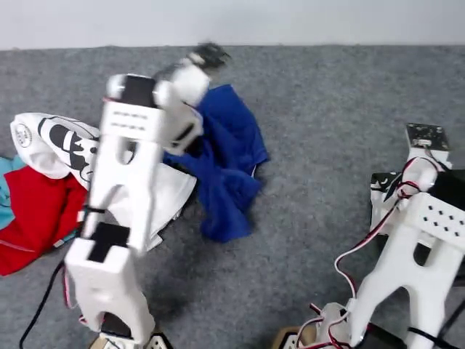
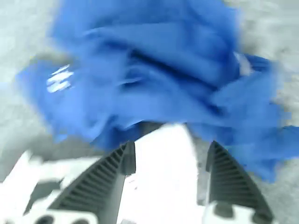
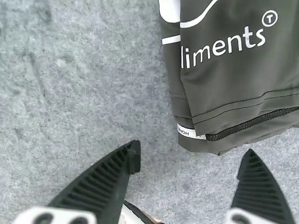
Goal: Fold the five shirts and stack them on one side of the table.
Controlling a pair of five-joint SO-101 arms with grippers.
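A crumpled blue shirt (image 1: pixel 227 163) lies mid-table, and it spreads just beyond my left gripper (image 2: pixel 170 156), which hangs open above it with something white and blurred between its fingers. The left arm (image 1: pixel 127 153) stretches over a white shirt (image 1: pixel 168 193). At the left edge lie a white shirt with black print (image 1: pixel 51 142), a red shirt (image 1: pixel 36 211) and a strip of teal shirt (image 1: pixel 6 174). At the right, a folded dark shirt with white print (image 3: pixel 233 70) rests on the table, and my right gripper (image 3: pixel 190 161) stands open just short of its hem.
The table is covered in grey carpet-like cloth (image 1: pixel 327 123), bare between the blue shirt and the right arm (image 1: pixel 414 247). Red and white cables (image 1: pixel 356 254) hang along the right arm near the front edge.
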